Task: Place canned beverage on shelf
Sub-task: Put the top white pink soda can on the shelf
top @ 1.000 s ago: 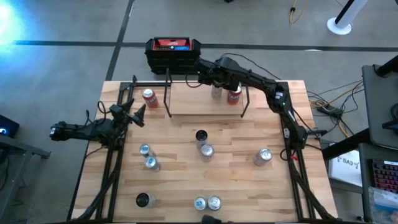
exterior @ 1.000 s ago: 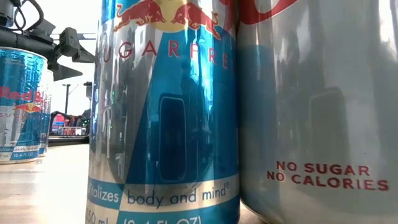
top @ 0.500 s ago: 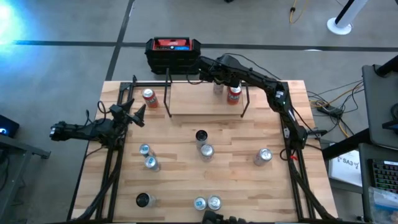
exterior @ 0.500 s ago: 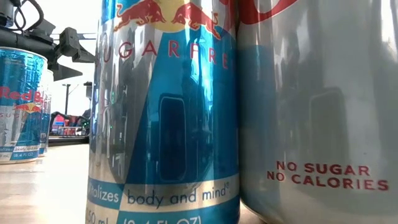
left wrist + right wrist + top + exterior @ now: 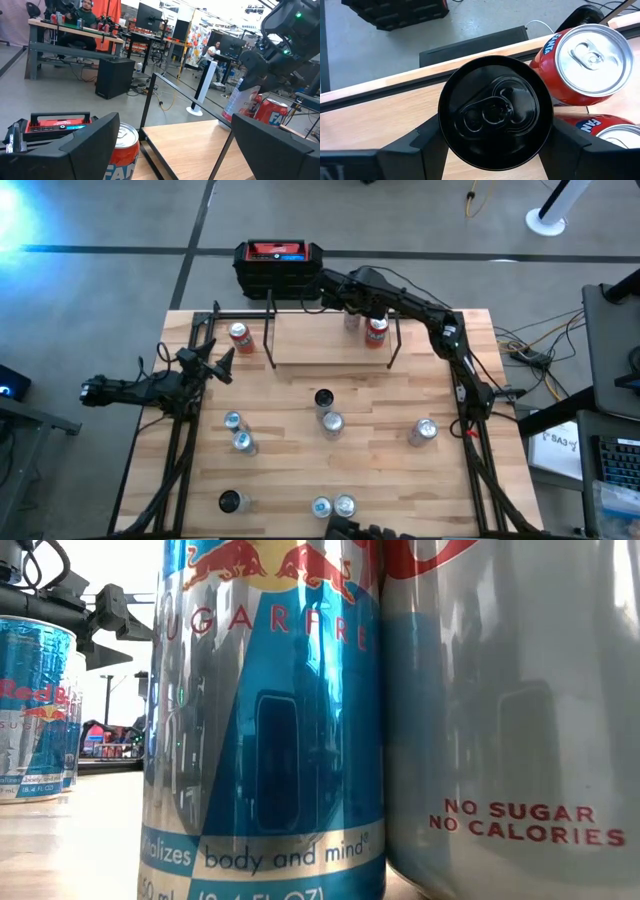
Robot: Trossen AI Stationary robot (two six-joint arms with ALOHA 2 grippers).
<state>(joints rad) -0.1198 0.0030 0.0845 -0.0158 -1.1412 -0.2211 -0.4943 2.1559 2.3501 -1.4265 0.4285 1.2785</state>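
The canned beverage (image 5: 495, 112), a pale silver-blue can with a black top, is upright over the far edge of the shelf (image 5: 300, 345), a light wood board on thin black posts. My right gripper (image 5: 350, 313) reaches in from the table's right and is shut on this can (image 5: 239, 100). A red can (image 5: 376, 332) stands on the board right beside it (image 5: 592, 60). My left gripper (image 5: 215, 365) waits open and level at the table's left edge, nothing between its fingers. My right gripper pinches the can between its two fingers (image 5: 427, 145), one on each side of the wall just under the black rim (image 5: 446, 131). The fingers slant down from above, from the table's near right. The can is upright. I cannot tell whether its bottom rests on the board.
A black box with a red top (image 5: 278, 265) sits beyond the table's far edge. Another red can (image 5: 238, 335) stands on the table left of the shelf. Several cans (image 5: 332, 423) dot the near half. Two cans (image 5: 265, 720) fill the low view.
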